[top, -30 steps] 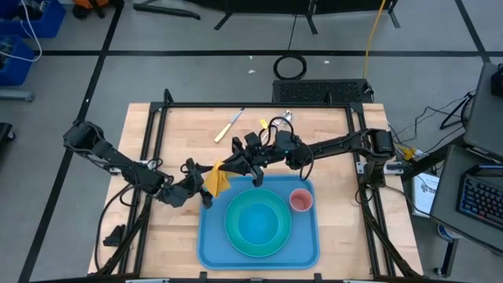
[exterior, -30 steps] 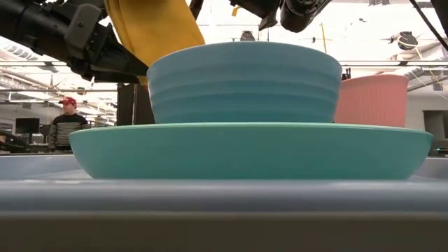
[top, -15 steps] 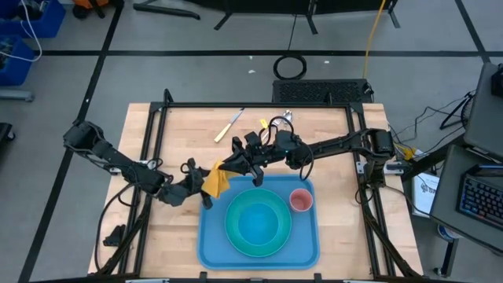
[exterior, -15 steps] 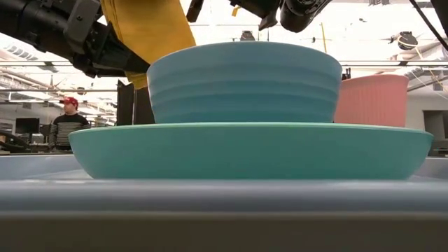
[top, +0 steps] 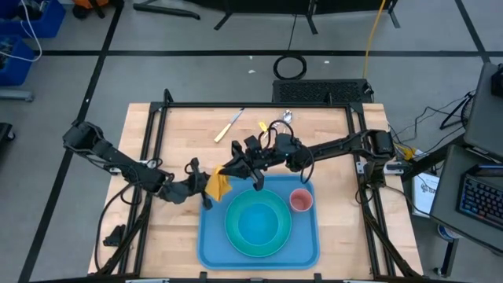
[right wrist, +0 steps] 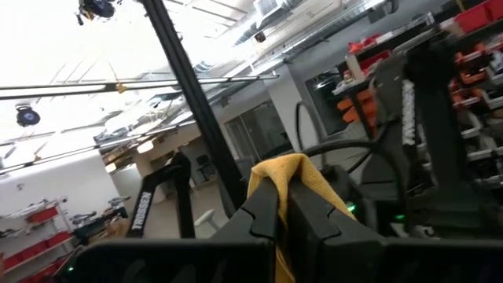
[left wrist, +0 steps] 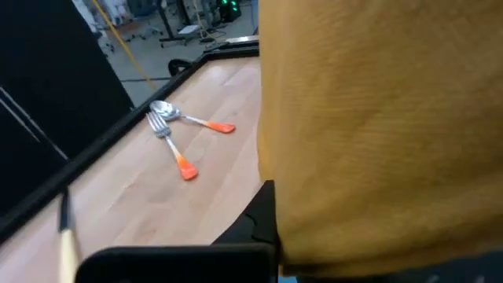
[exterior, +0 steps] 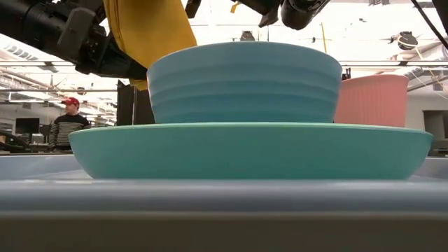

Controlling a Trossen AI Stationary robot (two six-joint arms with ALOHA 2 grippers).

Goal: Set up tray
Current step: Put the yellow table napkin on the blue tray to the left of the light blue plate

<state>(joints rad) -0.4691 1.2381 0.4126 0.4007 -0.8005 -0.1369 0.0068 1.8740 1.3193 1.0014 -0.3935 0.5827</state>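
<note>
The blue tray [top: 211,240] lies at the table's near middle. It carries a turquoise plate [top: 233,236], a turquoise bowl [top: 257,224] on the plate and a pink cup [top: 301,200]. A yellow-orange napkin [top: 217,184] hangs in the air over the tray's far left corner, behind the bowl in the low view [exterior: 150,28]. My right gripper [top: 229,168] is shut on its top. My left gripper [top: 204,185] is shut against its left side. My left gripper meets the hanging napkin's left side [left wrist: 271,157] level, from the table's left. One dark finger [left wrist: 263,224] shows at the cloth's edge; the cloth itself hides the rest of the hold. My right gripper pinches the napkin's top fold [right wrist: 287,169] between its two fingers, coming from the table's right. The cloth bunches up above the fingertips [right wrist: 263,208]. The napkin hangs below, clear of tray and table.
On the far part of the table lie a yellow-handled knife [top: 229,126] and an orange-handled spoon [left wrist: 189,118] and fork [left wrist: 171,145]. A black frame [top: 236,105] runs round the table. A person [exterior: 64,122] stands in the room beyond.
My left gripper has edged a little toward the hanging napkin. The napkin stays lifted in my right gripper and now looks slightly narrower from above.
</note>
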